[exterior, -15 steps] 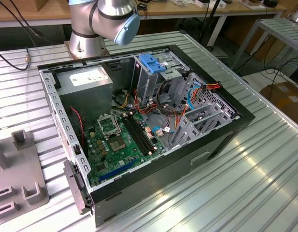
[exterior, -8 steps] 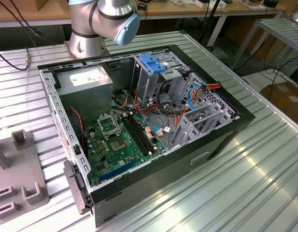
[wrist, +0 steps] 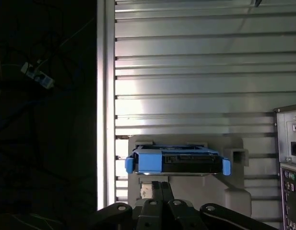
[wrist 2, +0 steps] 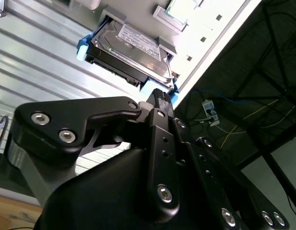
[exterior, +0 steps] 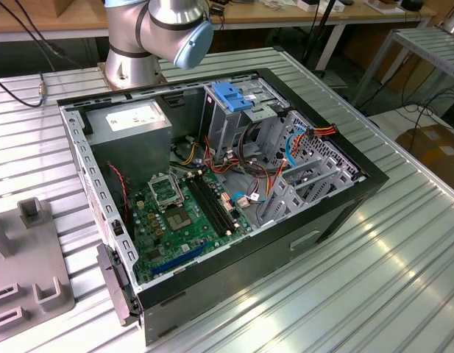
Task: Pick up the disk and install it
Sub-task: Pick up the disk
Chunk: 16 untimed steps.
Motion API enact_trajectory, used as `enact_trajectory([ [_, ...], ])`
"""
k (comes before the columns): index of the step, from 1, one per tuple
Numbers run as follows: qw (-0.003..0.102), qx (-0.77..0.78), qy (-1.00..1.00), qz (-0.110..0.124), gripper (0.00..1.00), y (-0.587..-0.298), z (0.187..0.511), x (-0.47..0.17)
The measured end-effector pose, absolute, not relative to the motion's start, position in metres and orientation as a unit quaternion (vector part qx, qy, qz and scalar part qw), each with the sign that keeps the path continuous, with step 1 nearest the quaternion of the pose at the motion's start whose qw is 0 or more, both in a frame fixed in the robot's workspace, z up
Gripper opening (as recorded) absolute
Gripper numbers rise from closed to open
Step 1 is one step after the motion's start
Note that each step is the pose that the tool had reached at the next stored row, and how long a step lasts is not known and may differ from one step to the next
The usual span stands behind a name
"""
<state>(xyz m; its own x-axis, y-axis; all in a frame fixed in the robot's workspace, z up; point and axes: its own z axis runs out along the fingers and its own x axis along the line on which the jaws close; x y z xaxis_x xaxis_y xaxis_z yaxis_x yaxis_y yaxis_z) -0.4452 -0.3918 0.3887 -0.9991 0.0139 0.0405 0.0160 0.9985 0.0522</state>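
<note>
The disk (wrist: pixel 179 163) stands on edge in a grey holder (wrist: pixel 234 191) close to the table's edge. In the first wrist view I see it end-on, with light-blue rail pieces at both ends. The second wrist view shows the disk (wrist 2: pixel 133 45) from its face: grey metal with a white label, blue frame at the corners. My gripper (wrist: pixel 160 184) sits just short of the disk's near edge, its black fingers pressed together and holding nothing. The gripper (wrist 2: pixel 159 93) tip almost reaches the disk's corner in the second wrist view.
In the exterior view an open computer case (exterior: pixel 337 213) lies on the ribbed metal table, with a blue-topped drive cage (exterior: pixel 234 95), a power-supply box (exterior: pixel 131 129) and a motherboard (exterior: pixel 182 213) inside. The arm's base (exterior: pixel 149 37) stands behind it. The table edge (wrist: pixel 105 96) drops to dark floor.
</note>
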Motion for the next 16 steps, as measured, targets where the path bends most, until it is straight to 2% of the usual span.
enact_trajectory([
  [16, 0.022, 0.046, -0.998, -0.025, 0.1, -0.3918, 0.3887, -0.4452],
])
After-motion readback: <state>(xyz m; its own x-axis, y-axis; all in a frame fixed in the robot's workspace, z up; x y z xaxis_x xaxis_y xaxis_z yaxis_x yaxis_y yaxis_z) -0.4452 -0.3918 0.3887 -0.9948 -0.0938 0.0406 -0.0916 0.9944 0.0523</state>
